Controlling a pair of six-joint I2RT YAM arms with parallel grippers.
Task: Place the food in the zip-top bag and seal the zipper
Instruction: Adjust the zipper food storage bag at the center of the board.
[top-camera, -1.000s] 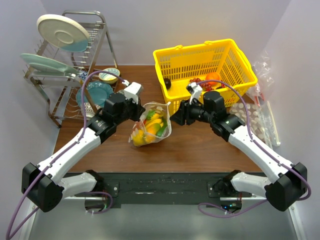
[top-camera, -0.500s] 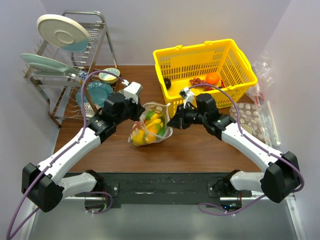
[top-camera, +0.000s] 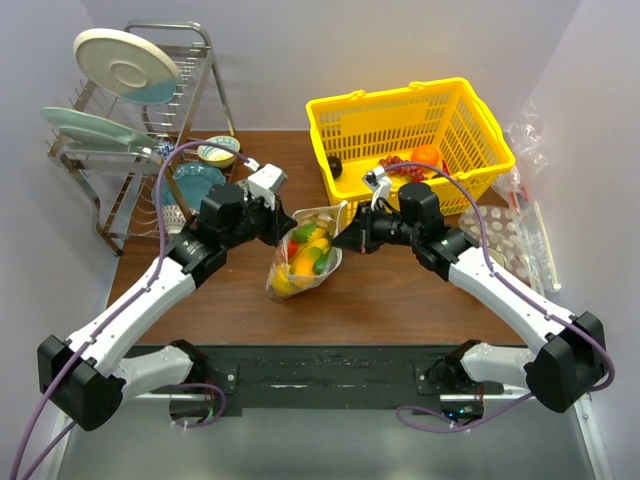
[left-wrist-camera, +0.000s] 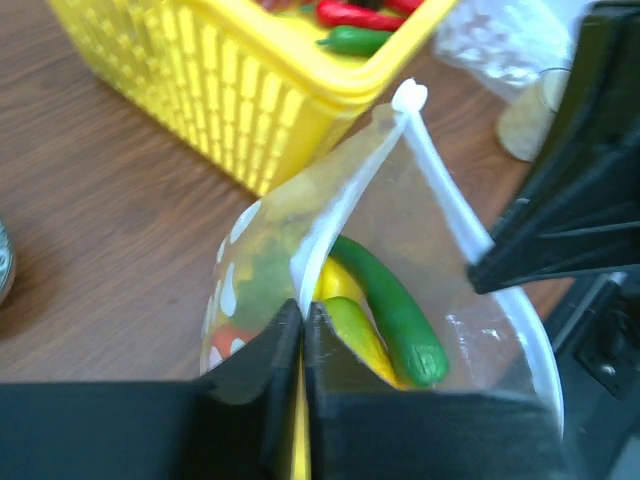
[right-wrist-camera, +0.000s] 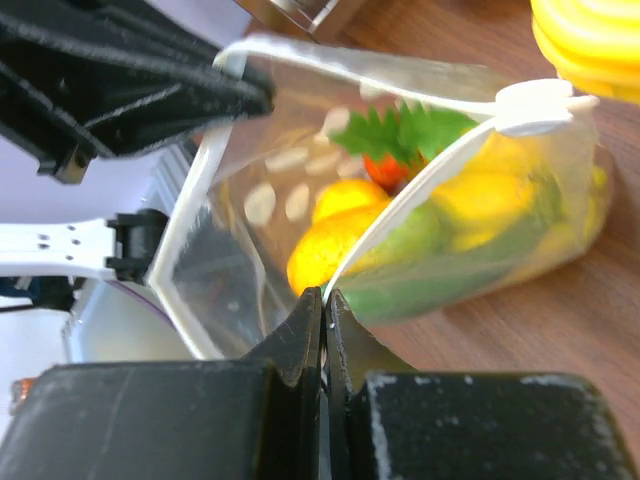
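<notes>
Your right arm (top-camera: 500, 290) came in from in front of the yellow basket (top-camera: 400, 100) during the last second. Its jaws had stood partly apart and now closed on the mouth of the zip-top bag (top-camera: 330, 262). The bag also rose more upright and grew narrower than it had been, while your left arm (top-camera: 150, 290) shifted only slightly away from the basket.

At this moment the bag stood on the worktop (top-camera: 400, 310) just off the basket's near left corner, hanging between the two arms. The food (top-camera: 303, 252) was inside it. You could make out the yellow banana bunch (right-wrist-camera: 340, 225), the orange-green fruit (right-wrist-camera: 400, 245) and the long dark green vegetable (left-wrist-camera: 395, 310), all packed together below the mouth.

The left jaws were pressed together on one strip of the zipper (left-wrist-camera: 350, 190), on the side of the bag farther from the basket. The right jaws were pinched on the other strip (right-wrist-camera: 420, 180), on the side nearer the basket. From the two grips the strips ran towards each other and met at a white end tab (left-wrist-camera: 408, 97). Between the grips they stood apart, so the mouth gaped and the zipper was not yet pressed shut.

Red grapes (top-camera: 400, 165) and a round orange (top-camera: 426, 154) lay in the basket. A dish rack (top-camera: 130, 160) with plates stood well to the basket's left. A heap of thin clear plastic (top-camera: 525, 140) lay just beyond its right side.
</notes>
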